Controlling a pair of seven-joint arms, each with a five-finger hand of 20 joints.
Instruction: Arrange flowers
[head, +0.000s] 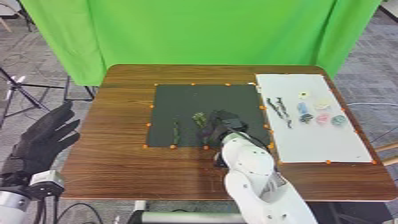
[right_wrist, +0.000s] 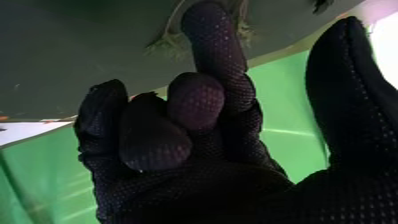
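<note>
My right hand (head: 229, 122) is over the right part of the black mat (head: 182, 97), beside a yellow-green sprig (head: 200, 119). Farther left on the mat lies a thin green stem (head: 176, 132). In the right wrist view, my right hand (right_wrist: 213, 175) has its thumb well apart from the loosely bent fingers and holds nothing; sprigs (right_wrist: 164, 44) lie beyond the fingertips. My left hand (head: 43, 137) is off the table's left side, fingers straight. On the white sheet (head: 320, 145) are dark twigs (head: 274, 107), a pale yellow flower (head: 304, 94), and blue (head: 302, 108) and pink (head: 322, 119) pieces.
Orange markers (head: 151, 106) edge the mat and the white sheet. The brown table (head: 124, 165) surrounds both, and a green curtain (head: 213, 30) hangs behind its far edge. My right arm crosses the table's near edge.
</note>
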